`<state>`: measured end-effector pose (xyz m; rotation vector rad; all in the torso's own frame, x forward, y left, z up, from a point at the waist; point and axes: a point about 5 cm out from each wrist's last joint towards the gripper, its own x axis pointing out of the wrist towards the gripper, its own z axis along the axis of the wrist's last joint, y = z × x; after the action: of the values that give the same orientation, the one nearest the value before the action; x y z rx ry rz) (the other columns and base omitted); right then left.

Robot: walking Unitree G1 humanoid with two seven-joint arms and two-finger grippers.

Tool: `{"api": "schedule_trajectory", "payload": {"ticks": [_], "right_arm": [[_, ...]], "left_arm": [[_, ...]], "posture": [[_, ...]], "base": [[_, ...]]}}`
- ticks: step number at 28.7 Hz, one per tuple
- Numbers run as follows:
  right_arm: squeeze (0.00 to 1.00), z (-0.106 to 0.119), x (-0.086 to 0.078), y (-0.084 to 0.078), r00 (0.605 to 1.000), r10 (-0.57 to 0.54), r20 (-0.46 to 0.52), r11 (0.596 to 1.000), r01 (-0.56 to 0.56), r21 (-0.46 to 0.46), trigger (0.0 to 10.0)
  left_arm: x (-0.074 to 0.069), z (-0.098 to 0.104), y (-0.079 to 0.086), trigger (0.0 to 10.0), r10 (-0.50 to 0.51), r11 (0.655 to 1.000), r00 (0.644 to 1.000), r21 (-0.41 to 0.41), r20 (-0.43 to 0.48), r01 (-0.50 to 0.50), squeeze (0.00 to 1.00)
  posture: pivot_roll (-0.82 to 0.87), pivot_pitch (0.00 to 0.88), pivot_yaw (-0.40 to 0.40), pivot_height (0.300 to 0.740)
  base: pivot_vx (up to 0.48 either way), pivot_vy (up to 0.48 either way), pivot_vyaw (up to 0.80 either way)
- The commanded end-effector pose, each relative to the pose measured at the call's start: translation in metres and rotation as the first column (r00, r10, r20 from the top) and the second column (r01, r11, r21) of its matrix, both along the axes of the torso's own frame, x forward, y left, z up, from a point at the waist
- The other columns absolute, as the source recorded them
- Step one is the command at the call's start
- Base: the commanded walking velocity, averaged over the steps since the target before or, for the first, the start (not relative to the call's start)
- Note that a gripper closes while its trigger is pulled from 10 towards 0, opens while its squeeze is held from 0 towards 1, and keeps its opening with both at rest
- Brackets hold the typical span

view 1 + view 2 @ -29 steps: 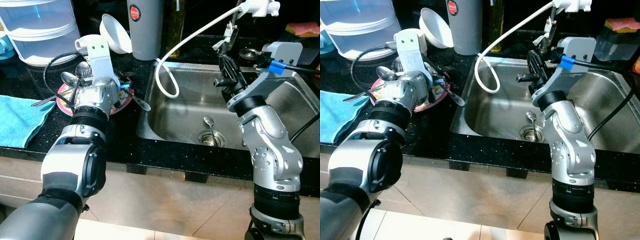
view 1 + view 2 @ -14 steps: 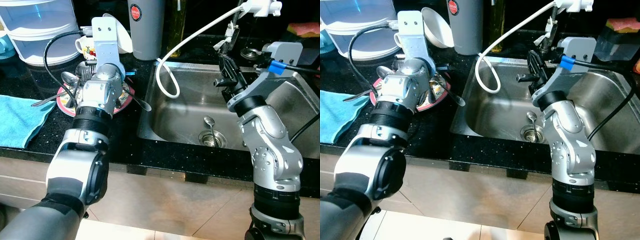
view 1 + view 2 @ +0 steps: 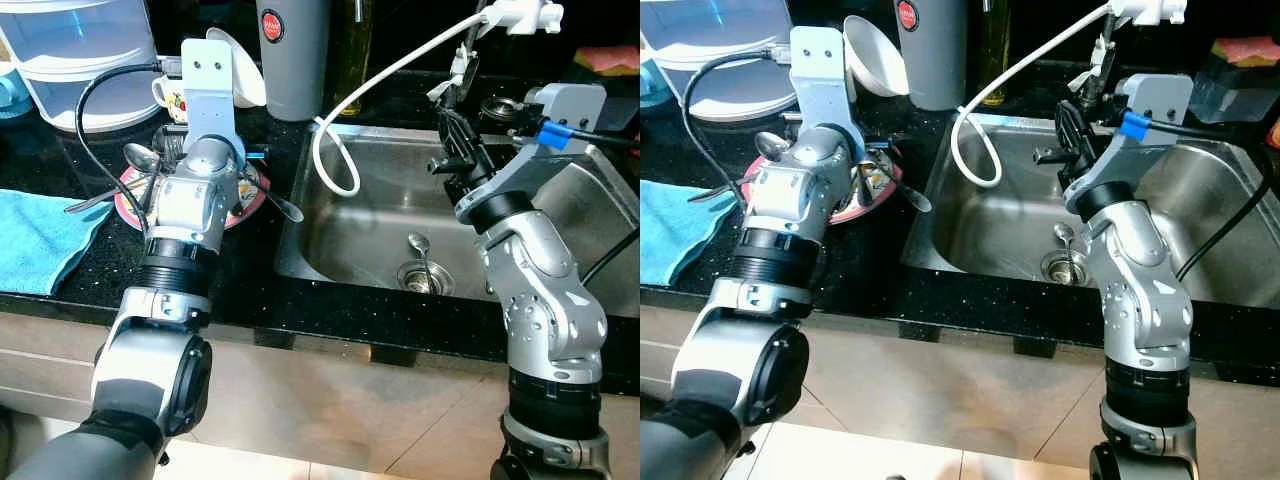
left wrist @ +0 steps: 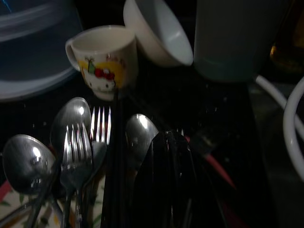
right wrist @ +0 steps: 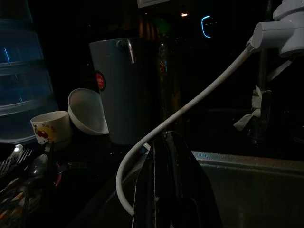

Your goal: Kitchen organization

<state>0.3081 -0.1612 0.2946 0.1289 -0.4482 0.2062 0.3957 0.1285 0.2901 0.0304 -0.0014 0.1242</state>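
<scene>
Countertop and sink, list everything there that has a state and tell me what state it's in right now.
Left hand: shut, over the plate.
Right hand: shut, above the sink.
Plate: flat, cutlery piled on it.
Cartoon mug: upright.
White bowl: tipped on edge against the grey canister.
Sink: one spoon by the drain.
Blue towel: spread flat.

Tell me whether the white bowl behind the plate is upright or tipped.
Tipped. The white bowl leans on its side against the grey canister, its opening facing away from the cartoon mug.
</scene>
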Motion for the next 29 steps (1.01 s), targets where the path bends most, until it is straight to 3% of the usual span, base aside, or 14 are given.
{"api": "schedule_trajectory", "payload": {"ticks": [1,5,10,13,21,27,29], "right_arm": [[0.00,0.002,-0.001,-0.001,1.000,-0.006,0.013,1.000,0.006,-0.002,10.0],[0.00,0.002,-0.001,-0.001,1.000,-0.006,0.012,1.000,0.006,0.001,10.0],[0.00,0.003,-0.001,-0.001,1.000,-0.009,0.014,1.000,0.009,0.003,10.0],[0.00,0.003,-0.001,-0.002,1.000,-0.012,0.014,1.000,0.012,0.004,10.0],[0.00,0.003,-0.001,-0.001,1.000,-0.009,0.011,1.000,0.009,0.003,10.0],[0.00,0.003,-0.001,-0.002,1.000,-0.009,0.011,1.000,0.009,0.002,10.0],[0.00,0.003,-0.001,-0.002,1.000,-0.011,0.009,1.000,0.011,0.002,10.0]], "left_arm": [[-0.002,-0.003,-0.002,10.0,-0.006,1.000,1.000,0.004,-0.012,0.006,0.00],[-0.002,0.001,-0.002,10.0,-0.048,0.998,0.999,-0.050,-0.001,0.048,0.00],[-0.004,0.005,0.001,10.0,-0.040,0.999,0.999,-0.018,0.025,0.040,0.00],[-0.005,0.006,-0.002,10.0,-0.064,0.996,0.998,-0.066,0.029,0.065,0.00],[-0.006,0.005,0.004,10.0,-0.040,0.999,0.999,-0.008,0.004,0.040,0.00],[-0.004,0.006,0.014,10.0,-0.016,0.999,0.999,-0.034,-0.049,0.014,0.00],[-0.003,0.003,0.018,10.0,-0.005,0.995,0.993,-0.101,-0.115,-0.007,0.00]], "posture": [[0.07,0.089,0.044,0.740],[0.07,0.098,0.045,0.740],[0.07,0.102,0.048,0.740],[0.07,0.107,0.047,0.740],[0.05,0.114,0.043,0.740],[0.05,0.115,0.042,0.740],[0.05,0.113,0.048,0.740]], "base": [[0.000,0.000,0.00],[0.000,0.000,0.00],[0.000,0.000,0.00],[0.000,0.000,0.00],[0.000,0.000,0.00],[0.000,0.000,0.00],[0.000,0.000,0.00]]}}
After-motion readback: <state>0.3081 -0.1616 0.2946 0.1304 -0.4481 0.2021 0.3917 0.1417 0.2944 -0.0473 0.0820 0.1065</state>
